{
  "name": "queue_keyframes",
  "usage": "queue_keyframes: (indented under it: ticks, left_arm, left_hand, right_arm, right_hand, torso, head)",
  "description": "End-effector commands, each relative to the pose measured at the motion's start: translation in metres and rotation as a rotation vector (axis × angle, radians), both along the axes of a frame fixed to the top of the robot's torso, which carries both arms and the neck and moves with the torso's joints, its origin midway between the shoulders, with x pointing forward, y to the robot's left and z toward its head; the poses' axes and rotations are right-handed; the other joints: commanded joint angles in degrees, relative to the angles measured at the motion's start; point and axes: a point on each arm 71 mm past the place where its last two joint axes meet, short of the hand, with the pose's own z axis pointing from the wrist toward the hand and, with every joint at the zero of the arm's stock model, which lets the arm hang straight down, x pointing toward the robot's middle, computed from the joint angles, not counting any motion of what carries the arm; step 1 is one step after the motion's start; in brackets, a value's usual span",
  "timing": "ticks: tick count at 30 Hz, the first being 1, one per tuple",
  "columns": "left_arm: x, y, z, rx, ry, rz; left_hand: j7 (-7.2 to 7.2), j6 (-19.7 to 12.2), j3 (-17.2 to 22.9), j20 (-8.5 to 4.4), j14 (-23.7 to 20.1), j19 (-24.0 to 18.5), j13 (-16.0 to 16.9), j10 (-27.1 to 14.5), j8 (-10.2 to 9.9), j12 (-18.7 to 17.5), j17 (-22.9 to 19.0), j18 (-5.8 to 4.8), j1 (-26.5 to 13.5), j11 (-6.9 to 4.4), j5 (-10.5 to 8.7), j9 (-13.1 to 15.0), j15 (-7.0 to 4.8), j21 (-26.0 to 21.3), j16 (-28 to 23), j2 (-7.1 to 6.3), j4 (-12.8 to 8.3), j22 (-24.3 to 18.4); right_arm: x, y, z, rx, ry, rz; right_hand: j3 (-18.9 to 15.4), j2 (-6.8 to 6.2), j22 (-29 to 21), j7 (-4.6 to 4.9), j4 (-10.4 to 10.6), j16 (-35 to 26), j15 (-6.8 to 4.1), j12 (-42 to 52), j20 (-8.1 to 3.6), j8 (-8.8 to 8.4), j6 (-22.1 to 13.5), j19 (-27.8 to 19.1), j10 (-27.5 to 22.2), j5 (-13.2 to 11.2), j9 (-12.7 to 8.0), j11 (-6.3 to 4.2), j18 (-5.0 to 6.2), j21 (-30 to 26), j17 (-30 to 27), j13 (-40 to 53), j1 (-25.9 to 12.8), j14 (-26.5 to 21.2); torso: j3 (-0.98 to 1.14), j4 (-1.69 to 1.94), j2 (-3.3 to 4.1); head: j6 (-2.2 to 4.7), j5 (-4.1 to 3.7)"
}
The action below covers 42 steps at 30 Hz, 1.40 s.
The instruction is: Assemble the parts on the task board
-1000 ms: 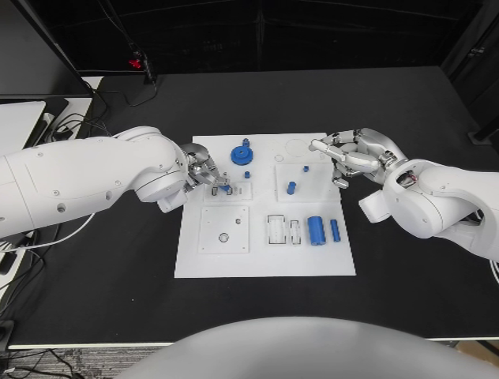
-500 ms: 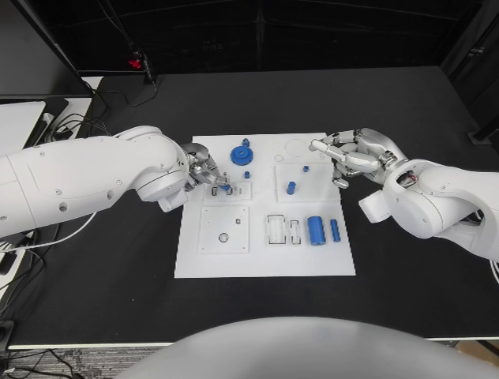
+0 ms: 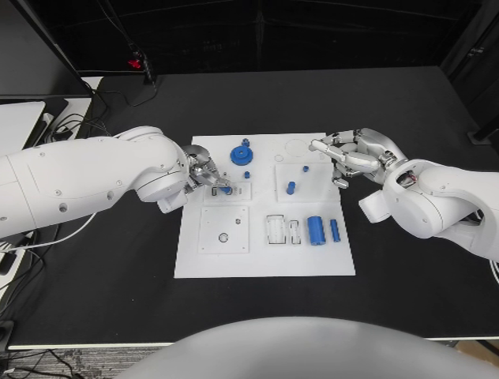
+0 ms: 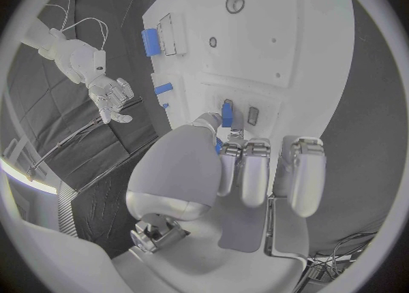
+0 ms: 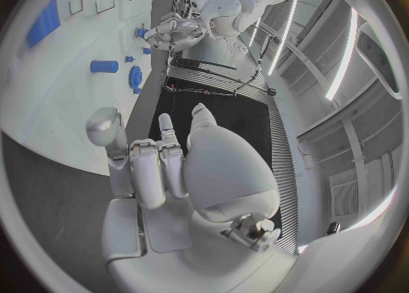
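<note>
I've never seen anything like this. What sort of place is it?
Probably a robotics lab: a black table holding a white task board with small blue parts, cables trailing beside it, and strip lights overhead.

The flat white rectangular task board (image 3: 267, 260) lies in the middle of the black worktop (image 3: 113, 276); a round blue gear-like part (image 3: 241, 153) stands near its far edge; a small blue peg (image 3: 292, 188) sits in a raised white square; a larger blue cylinder (image 3: 316, 230) and a slim blue bar (image 3: 335, 230) lie side by side; another small blue piece (image 4: 227, 111) is pinched by the left hand (image 3: 208, 177).
</note>
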Motion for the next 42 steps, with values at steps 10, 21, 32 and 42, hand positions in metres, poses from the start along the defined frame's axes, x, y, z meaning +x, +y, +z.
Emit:
queue_keyframes:
  ticks: [10, 21, 32, 42]
  left_arm:
    - [0.0001, 0.0005, -0.0004, 0.002, 0.005, 0.000]
    - [0.0010, 0.0021, 0.0005, -0.008, -0.011, 0.012]
    - [0.0018, 0.0017, 0.0006, -0.010, -0.015, 0.014]
    - [0.0030, 0.0015, 0.0002, -0.007, -0.012, 0.012]
  left_hand:
    - [-1.69, 1.68, -0.32, -0.35, 5.97, 6.09, 15.05, 5.99, -0.24, -0.30, 15.10, -0.37, -0.53, -0.02, 0.37, -0.15, -0.18, 0.18, 0.05, 0.21, -0.03, 15.10]
    - [-1.86, 1.73, 0.05, -0.35, 5.97, 6.09, 15.05, 5.99, -0.20, -0.30, 15.10, -0.37, 0.13, -0.17, 0.55, -0.16, -0.24, 0.18, 0.05, 0.15, -0.45, 15.10]
    - [-1.87, 1.73, 0.06, -0.36, 5.97, 6.09, 15.05, 5.99, -0.20, -0.30, 15.10, -0.37, 0.16, -0.18, 0.56, -0.16, -0.24, 0.18, 0.05, 0.15, -0.46, 15.10]
    - [-1.87, 1.73, 0.07, -0.36, 5.97, 6.09, 15.05, 5.99, -0.20, -0.30, 15.10, -0.37, 0.17, -0.18, 0.56, -0.16, -0.24, 0.18, 0.05, 0.14, -0.46, 15.10]
  right_arm:
    - [-0.0001, 0.0007, 0.0011, 0.005, -0.006, 0.006]
    - [0.0001, 0.0006, 0.0011, 0.005, -0.006, 0.006]
    - [-0.0002, 0.0005, 0.0012, 0.005, -0.006, 0.005]
    - [-0.0004, 0.0005, 0.0013, 0.005, -0.006, 0.005]
  right_hand:
    - [-0.43, 0.35, -0.06, 0.09, 0.03, -0.21, -0.01, -0.21, 0.10, 0.33, -0.48, -0.46, 6.08, 0.17, 0.05, 0.16, 1.11, -0.31, 10.29, 14.94, 0.02, 3.11]
    - [-0.43, 0.35, -0.06, 0.09, 0.03, -0.21, -0.01, -0.21, 0.10, 0.33, -0.48, -0.46, 6.08, 0.17, 0.05, 0.16, 1.11, -0.31, 10.29, 14.94, 0.02, 3.11]
    - [-0.43, 0.35, -0.06, 0.09, 0.03, -0.21, -0.01, -0.21, 0.10, 0.33, -0.48, -0.46, 6.08, 0.17, 0.05, 0.16, 1.11, -0.31, 10.29, 14.94, 0.02, 3.11]
    - [-0.43, 0.35, -0.06, 0.09, 0.03, -0.21, -0.01, -0.21, 0.10, 0.33, -0.48, -0.46, 6.08, 0.17, 0.05, 0.16, 1.11, -0.31, 10.29, 14.94, 0.02, 3.11]
  torso:
    - [-0.01, 0.03, 0.02]
    - [-0.01, 0.03, 0.00]
    - [0.01, -0.01, 0.02]
    - [0.03, 0.03, 0.05]
  head:
    - [0.01, -0.08]
    - [0.01, -0.04]
    - [0.01, -0.02]
    - [0.01, -0.06]
